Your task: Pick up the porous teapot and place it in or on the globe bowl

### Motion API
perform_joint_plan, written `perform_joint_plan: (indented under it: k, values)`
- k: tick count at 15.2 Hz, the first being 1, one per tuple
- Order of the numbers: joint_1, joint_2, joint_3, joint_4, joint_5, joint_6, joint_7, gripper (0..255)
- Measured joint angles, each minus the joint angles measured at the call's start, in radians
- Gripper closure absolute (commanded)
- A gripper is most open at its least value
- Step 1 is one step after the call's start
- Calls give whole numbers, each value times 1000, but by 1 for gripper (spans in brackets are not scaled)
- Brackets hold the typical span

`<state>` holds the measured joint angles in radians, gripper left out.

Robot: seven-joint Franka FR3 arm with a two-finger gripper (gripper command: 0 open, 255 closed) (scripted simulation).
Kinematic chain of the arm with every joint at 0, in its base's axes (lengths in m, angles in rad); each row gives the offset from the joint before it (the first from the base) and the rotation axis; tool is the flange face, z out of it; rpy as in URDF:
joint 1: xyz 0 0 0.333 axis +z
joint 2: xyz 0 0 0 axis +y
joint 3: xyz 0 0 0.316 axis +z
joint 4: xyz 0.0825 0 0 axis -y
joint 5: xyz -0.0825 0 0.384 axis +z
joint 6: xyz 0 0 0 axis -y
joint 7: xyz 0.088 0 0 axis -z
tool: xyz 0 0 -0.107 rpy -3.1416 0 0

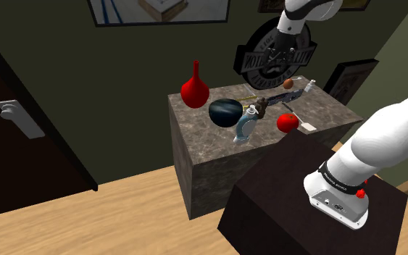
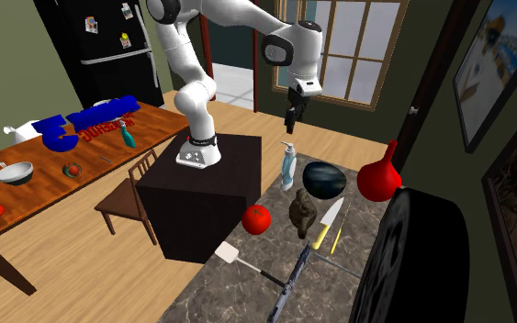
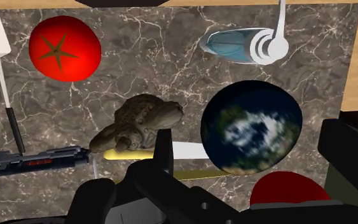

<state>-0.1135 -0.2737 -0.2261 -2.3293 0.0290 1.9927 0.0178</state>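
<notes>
Jaws apart and clasping nothing, the all-black two-finger gripper [image 2: 290, 116] hangs well above a dark, white-veined marble counter [image 3: 158, 63]. Below it, the lumpy, rough brown teapot [image 3: 142, 118] rests on the stone near the round globe-patterned bowl [image 3: 250, 127] of blue, green and white, a strip of counter showing between them. A yellow-handled knife [image 3: 126, 154] lies just beside the teapot; a glossy red tomato [image 3: 64, 48] and a pale blue spray bottle [image 3: 234, 44] lie nearby
</notes>
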Motion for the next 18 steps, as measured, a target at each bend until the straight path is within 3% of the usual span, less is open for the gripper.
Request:
perform_joint_plan:
  k: [10,18]
  values:
    - [-50,372,-87,157,141,131,-129,0]
    - [-143,681,-93,349,281,162,-229,0]
